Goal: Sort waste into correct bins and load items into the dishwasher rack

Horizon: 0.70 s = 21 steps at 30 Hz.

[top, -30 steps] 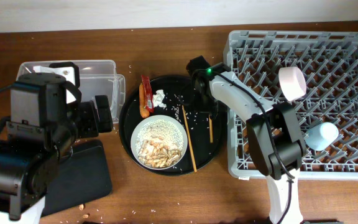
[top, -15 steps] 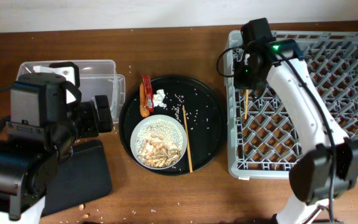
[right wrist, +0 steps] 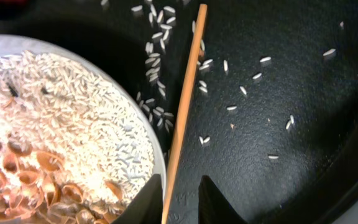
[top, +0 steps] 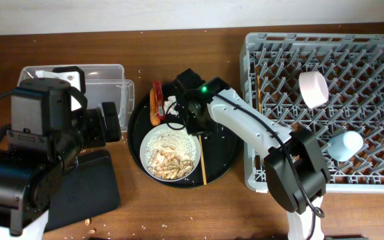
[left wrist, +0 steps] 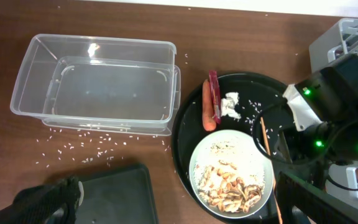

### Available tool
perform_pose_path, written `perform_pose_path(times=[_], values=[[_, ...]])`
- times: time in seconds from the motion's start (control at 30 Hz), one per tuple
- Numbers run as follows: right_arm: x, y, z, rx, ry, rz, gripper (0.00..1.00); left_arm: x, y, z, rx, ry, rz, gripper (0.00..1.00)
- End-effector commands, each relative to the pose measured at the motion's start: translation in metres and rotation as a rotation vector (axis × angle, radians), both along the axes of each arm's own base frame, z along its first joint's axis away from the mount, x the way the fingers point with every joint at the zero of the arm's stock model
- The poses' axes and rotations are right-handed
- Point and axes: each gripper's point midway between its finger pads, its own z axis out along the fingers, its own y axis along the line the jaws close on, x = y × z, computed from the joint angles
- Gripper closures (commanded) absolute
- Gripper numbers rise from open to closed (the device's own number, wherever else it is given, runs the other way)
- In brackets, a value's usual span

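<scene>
As viewed from overhead, found left arm (top: 39, 133) hunched at the frame's left edge, left gripper (top: 110, 121) just below the clear tub (top: 102, 77), fingers spread wide, holding nothing. Found right arm (top: 259, 130) bent back from lower right toward centre, right gripper (right wrist: 180, 202) low over the round black tray (top: 227, 157), jaws parted either side of one chopstick (right wrist: 183, 106), not clamped. Noted chopstick thin, pale wood, straight, lying flat on that tray, just beside the rice bowl (top: 170, 155) rim, among scattered rice grains (right wrist: 229, 65).
</scene>
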Motion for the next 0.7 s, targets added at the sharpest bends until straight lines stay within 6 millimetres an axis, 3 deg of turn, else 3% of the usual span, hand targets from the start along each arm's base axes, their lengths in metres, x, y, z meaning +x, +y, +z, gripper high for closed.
perform_pose_path(times=[0.0, 0.03, 0.1, 0.23, 0.27, 0.3, 0.33, 0.37, 0.47, 0.53, 0.57, 0.6, 0.67], values=[[0.011, 0.004, -0.015, 0.028, -0.041, -0.017, 0.79, 0.0, 0.004, 0.002, 0.0, -0.008, 0.025, 0.01], [0.013, 0.002, -0.024, 0.026, -0.054, -0.023, 0.74, 0.0, 0.004, 0.002, 0.0, -0.008, 0.025, 0.01], [0.019, -0.015, -0.042, -0.011, -0.088, -0.093, 0.74, 0.0, 0.004, 0.002, 0.0, -0.008, 0.025, 0.0], [0.011, -0.016, -0.065, 0.014, -0.047, -0.094, 0.74, 0.0, 0.004, 0.002, 0.0, -0.008, 0.025, 0.01], [0.01, -0.017, -0.069, 0.007, -0.038, -0.095, 0.78, 0.0, 0.004, 0.002, 0.0, -0.008, 0.025, 0.01], [0.011, -0.017, -0.069, 0.007, -0.039, -0.097, 0.92, 0.0, 0.004, 0.002, 0.0, -0.008, 0.025, 0.01], [0.014, -0.021, -0.064, 0.007, -0.045, -0.107, 0.96, 0.0, 0.004, 0.002, 0.0, -0.008, 0.025, 0.01], [0.019, -0.026, -0.056, 0.011, -0.051, -0.124, 0.96, 0.0, 0.004, 0.002, 0.0, -0.008, 0.025, 0.01], [0.038, -0.057, 0.012, 0.031, -0.101, -0.173, 0.96, 0.0, 0.004, 0.002, 0.0, -0.008, 0.025, 0.01], [0.05, -0.087, 0.08, 0.069, -0.18, -0.233, 0.96, 0.0, 0.004, 0.002, 0.0, -0.008, 0.025, 0.01], [0.058, -0.115, 0.121, 0.099, -0.259, -0.291, 0.96, 0.0, 0.004, 0.002, 0.0, -0.008, 0.025, 0.01], [0.062, -0.139, 0.139, 0.097, -0.309, -0.298, 0.96, 0.0, 0.004, 0.002, 0.0, -0.008, 0.025, 0.01], [0.065, -0.165, 0.134, 0.056, -0.302, -0.273, 0.96, 0.0, 0.004, 0.002, 0.0, -0.008, 0.025, 0.01]])
